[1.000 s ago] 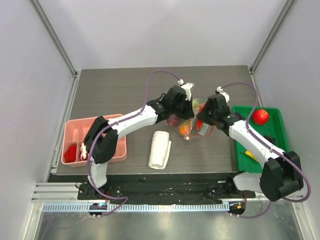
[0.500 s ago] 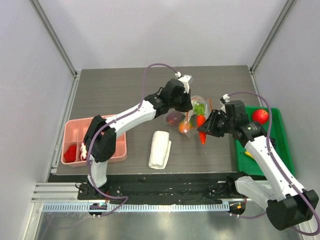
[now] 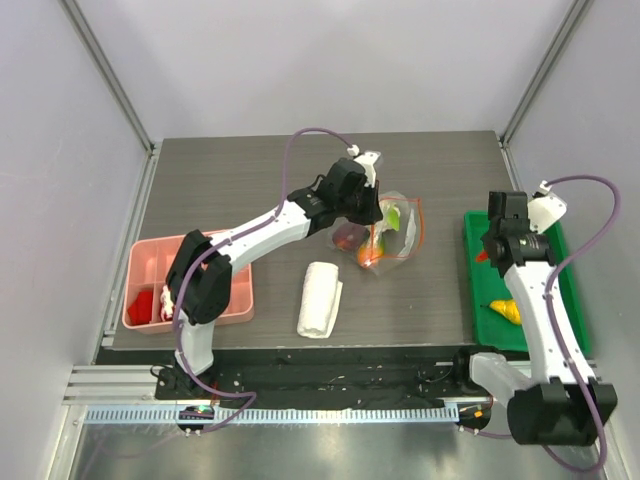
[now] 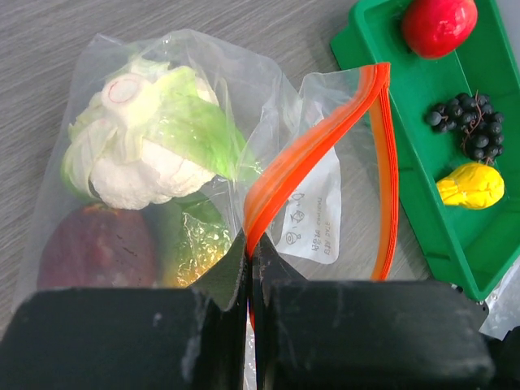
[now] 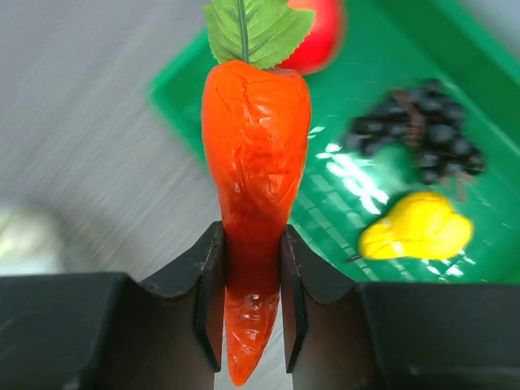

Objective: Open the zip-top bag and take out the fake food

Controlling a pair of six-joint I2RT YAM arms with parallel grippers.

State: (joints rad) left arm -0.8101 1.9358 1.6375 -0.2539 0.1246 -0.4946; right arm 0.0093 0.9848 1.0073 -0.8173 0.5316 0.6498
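The dark, wood-grained bench (image 3: 250,180) is carrying everything. A shallow rectangular green tray (image 4: 422,195) of glossy moulded plastic is sitting to the right of the left fingers (image 4: 244,264) and ahead and right of the right fingers (image 5: 215,284).

The zip-top bag (image 4: 317,219), clear crinkly film, is lying just ahead of the left fingers. These are pressing fully together on its orange-red zip strip (image 4: 309,154), which is arching away from the fingertips with the mouth gaping.

Some fake food is lying inside the bag. A knobbly white cauliflower (image 4: 138,154) with pale green leaves is ahead and left of the left fingers, and a dull purple rounded piece (image 4: 97,248) is nearer them.

The right fingers are standing partly apart, clamping a wrinkled orange carrot (image 5: 253,154) whose leafy end is projecting ahead. Beyond them the tray is holding a smooth red apple (image 4: 439,24), a lumpy yellow piece (image 4: 471,185) and beaded dark grapes (image 4: 467,126).
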